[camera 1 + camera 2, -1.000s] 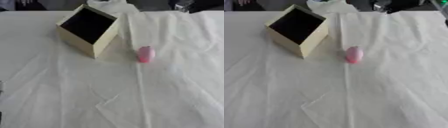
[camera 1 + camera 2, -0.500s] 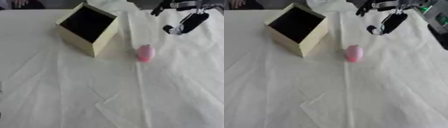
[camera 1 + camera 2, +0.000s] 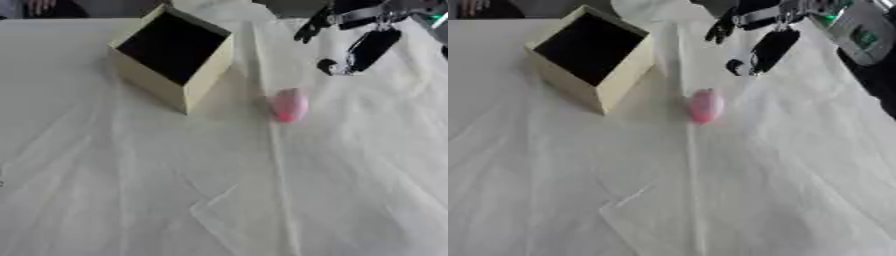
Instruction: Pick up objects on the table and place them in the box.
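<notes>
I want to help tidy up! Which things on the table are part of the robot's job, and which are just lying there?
Part of the job:
- pink object, lying on the cloth, not yet picked up
- open box, tan, empty as far as can be seen
- right hand, open, above and beyond the pink object

Just there:
- white tablecloth, creased

Right hand (image 3: 765,47) has descended toward pink object (image 3: 704,106).

A creased white cloth (image 3: 175,200) covers the table. A pale crumpled thing (image 3: 645,9) lies at its far edge.
</notes>
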